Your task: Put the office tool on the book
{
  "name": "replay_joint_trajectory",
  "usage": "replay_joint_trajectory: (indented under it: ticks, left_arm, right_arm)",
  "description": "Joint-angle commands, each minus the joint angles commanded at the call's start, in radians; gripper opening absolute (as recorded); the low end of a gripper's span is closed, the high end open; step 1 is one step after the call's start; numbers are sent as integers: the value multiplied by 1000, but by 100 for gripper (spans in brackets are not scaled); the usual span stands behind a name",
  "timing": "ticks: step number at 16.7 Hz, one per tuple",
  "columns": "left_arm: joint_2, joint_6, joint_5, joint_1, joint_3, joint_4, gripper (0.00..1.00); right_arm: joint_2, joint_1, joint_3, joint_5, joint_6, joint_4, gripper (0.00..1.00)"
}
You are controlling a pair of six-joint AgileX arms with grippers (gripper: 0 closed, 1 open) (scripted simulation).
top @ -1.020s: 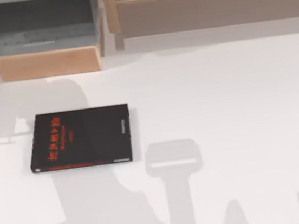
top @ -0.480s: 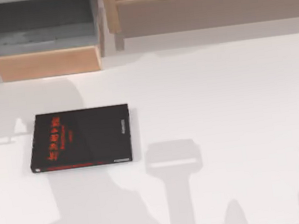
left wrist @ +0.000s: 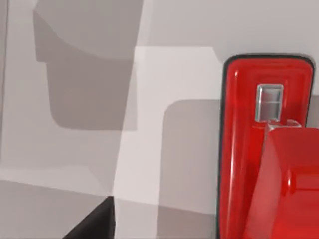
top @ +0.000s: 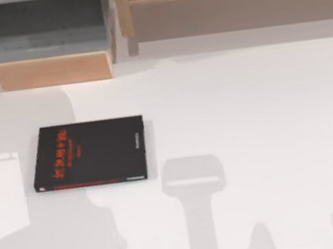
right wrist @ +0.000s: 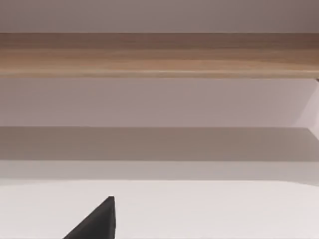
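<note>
The book (top: 90, 154), black with red lettering on its cover and a red strip along its front edge, lies flat on the white table (top: 249, 108) at the left. The office tool (left wrist: 244, 149), a glossy red stapler with a small metal plate near its end, appears large and close in the left wrist view, lying on the white surface. A dark wedge of my left gripper (left wrist: 94, 225) shows beside it, apart from the red body. A similar dark wedge of my right gripper (right wrist: 94, 221) shows in the right wrist view, over bare table.
An open wooden box with a grey inside (top: 48, 48) stands at the back left. A long wooden shelf (top: 230, 1) runs along the back; the right wrist view faces its wooden edge (right wrist: 159, 55). Arm shadows fall on the table's front.
The big shadow at the table's left has slid farther to the left. The book has not moved. The shadows at the front right are unchanged.
</note>
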Motion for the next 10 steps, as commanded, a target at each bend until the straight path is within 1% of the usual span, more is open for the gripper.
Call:
replay_joint_trajectory:
  ticks: [3,5,7,10]
  left_arm:
    - [100,-4,1,-3,164,-58,100]
    - [156,-10,1,-7,239,-78,100]
    - [186,-14,1,-14,271,-84,100]
    - [188,-15,1,-14,273,-84,100]
  right_arm:
    - [0,0,0,0,0,0,100]
    - [0,0,0,0,0,0,100]
    - [0,0,0,0,0,0,100]
    - [0,0,0,0,0,0,100]
